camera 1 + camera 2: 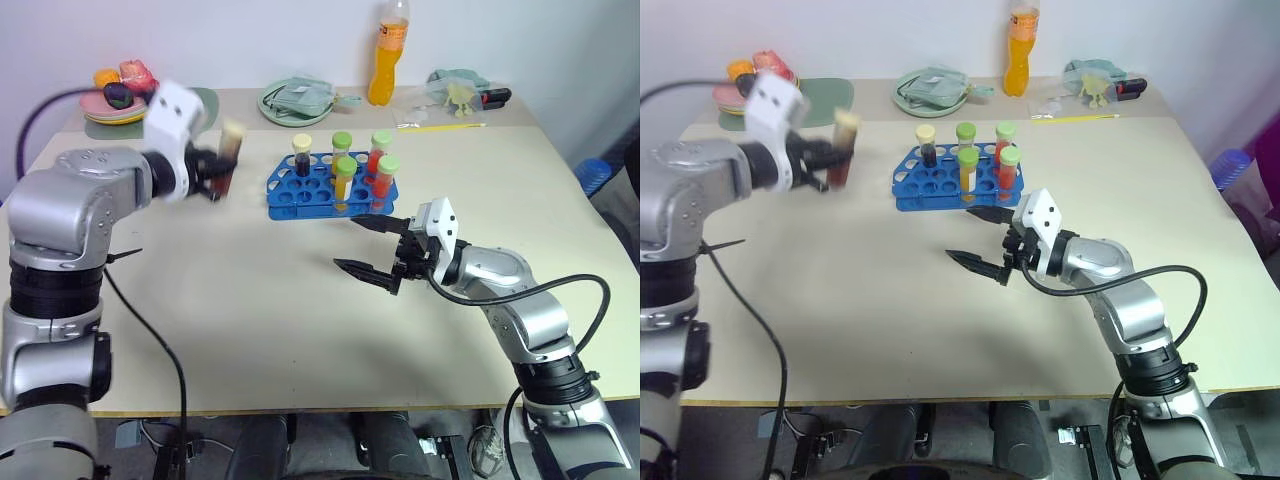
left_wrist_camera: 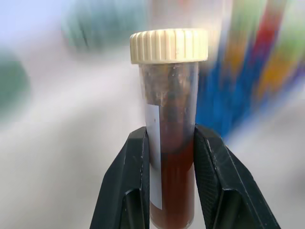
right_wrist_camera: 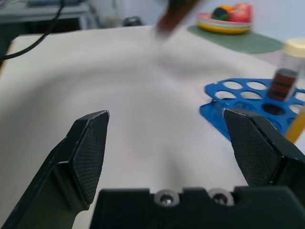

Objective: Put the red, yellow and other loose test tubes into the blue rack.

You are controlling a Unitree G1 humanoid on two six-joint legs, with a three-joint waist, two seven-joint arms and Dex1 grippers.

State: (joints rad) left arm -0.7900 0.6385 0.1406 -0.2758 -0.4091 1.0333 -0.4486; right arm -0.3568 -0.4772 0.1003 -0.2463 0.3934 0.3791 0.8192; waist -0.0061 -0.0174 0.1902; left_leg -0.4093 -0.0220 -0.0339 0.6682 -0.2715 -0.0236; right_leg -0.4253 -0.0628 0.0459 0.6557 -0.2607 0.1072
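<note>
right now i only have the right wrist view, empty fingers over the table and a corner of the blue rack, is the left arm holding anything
Observer: Yes. The left gripper is shut on a cream-capped tube of dark reddish-brown liquid.
Operator: where is it relative to the rack
Observer: On the robot's left of the blue rack, lifted off the table and upright.
Operator: how full is the rack
Observer: Five capped tubes stand in it: one cream cap with dark liquid, and four green caps.
Operator: any loose tubes left on the table
Observer: I see none on the table near the rack.
</note>
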